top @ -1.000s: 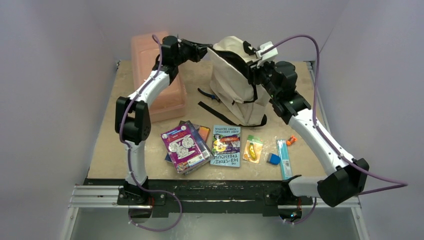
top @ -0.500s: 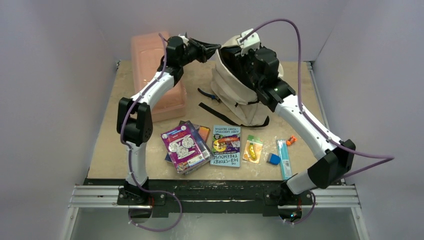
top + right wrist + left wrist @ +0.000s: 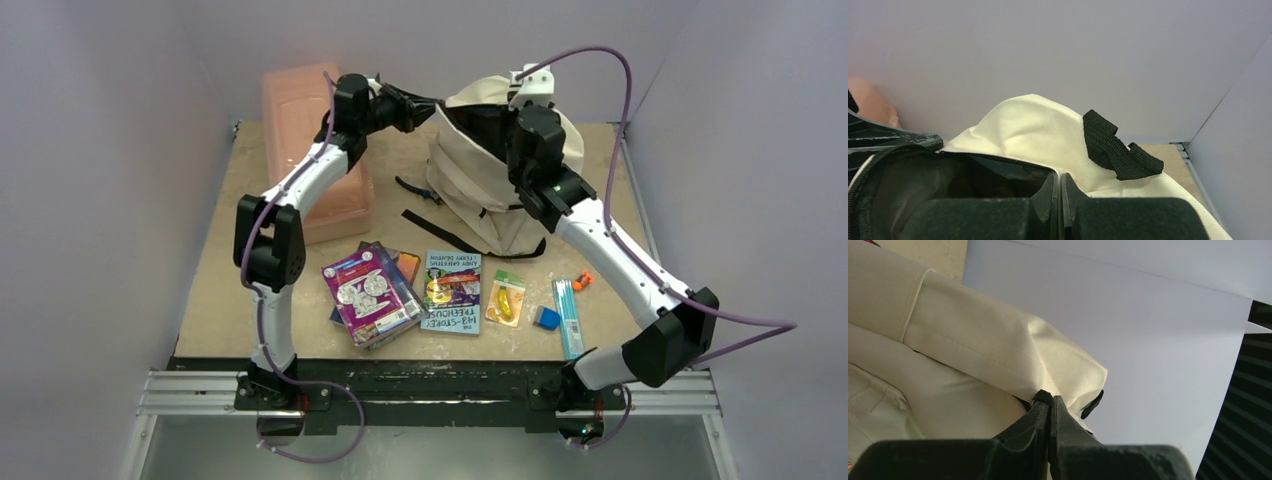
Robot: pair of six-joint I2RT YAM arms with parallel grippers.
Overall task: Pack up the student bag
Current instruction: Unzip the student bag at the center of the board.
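Observation:
The student bag [image 3: 480,185], cream fabric with black straps, stands upright at the back of the table, its dark mouth open toward the top. My left gripper [image 3: 437,101] is shut on the left rim of the mouth; in the left wrist view its jaws [image 3: 1049,401] pinch the black zipper edge under the cream fabric [image 3: 973,340]. My right gripper [image 3: 512,108] sits over the bag's top right. In the right wrist view its jaws [image 3: 1059,176] are shut on the zipper rim of the bag [image 3: 1023,125], beside a black webbing loop [image 3: 1118,150].
A pink plastic box [image 3: 305,140] lies left of the bag. In front lie a stack of books [image 3: 368,292], a paperback [image 3: 452,290], a yellow packet [image 3: 506,298], a blue eraser [image 3: 547,318], a pen pack [image 3: 568,315] and an orange piece [image 3: 583,281]. Black straps [image 3: 440,232] trail on the table.
My right arm rose a little at the bag's top right and closed its jaws on the rim. The bag's mouth has spread wider. The left grip stayed.

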